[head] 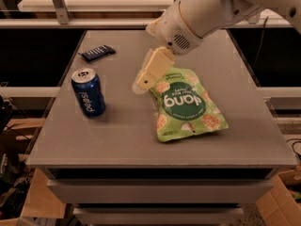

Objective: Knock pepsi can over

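Observation:
The pepsi can (88, 92), dark blue with white lettering and a silver top, stands upright on the left part of the grey table (117, 135). My gripper (141, 85) hangs from the white arm that reaches in from the upper right. It is well above the table, to the right of the can and apart from it, at the upper left corner of the green snack bag (186, 104).
A flat dark-blue packet (97, 53) lies at the back left of the table. The green snack bag lies flat right of centre. Cardboard boxes (37, 206) sit on the floor at the lower left. A shelf rail (75, 22) runs behind the table.

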`<state>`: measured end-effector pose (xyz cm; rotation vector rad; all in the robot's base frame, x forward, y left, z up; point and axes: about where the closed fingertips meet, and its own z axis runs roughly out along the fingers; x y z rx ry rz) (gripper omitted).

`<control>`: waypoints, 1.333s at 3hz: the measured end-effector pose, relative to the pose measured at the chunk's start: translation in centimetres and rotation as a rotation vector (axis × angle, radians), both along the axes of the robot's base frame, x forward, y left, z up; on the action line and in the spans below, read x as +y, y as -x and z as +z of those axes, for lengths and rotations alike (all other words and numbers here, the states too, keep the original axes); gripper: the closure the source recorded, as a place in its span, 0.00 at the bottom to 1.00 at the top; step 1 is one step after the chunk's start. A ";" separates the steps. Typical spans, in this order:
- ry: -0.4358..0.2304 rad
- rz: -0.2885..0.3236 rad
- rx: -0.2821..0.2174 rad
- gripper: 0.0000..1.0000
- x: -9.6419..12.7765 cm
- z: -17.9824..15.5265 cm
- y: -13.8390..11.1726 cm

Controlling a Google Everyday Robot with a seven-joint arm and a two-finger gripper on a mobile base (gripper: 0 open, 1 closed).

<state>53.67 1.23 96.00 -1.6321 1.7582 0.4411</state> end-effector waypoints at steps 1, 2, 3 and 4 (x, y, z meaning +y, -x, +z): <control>-0.091 0.011 0.018 0.00 1.4 -1.7 0.1; -0.250 0.047 0.064 0.00 4.6 -5.0 0.1; -0.407 0.084 0.096 0.00 7.9 -7.0 -0.1; -0.509 0.123 0.093 0.00 10.7 -7.2 0.0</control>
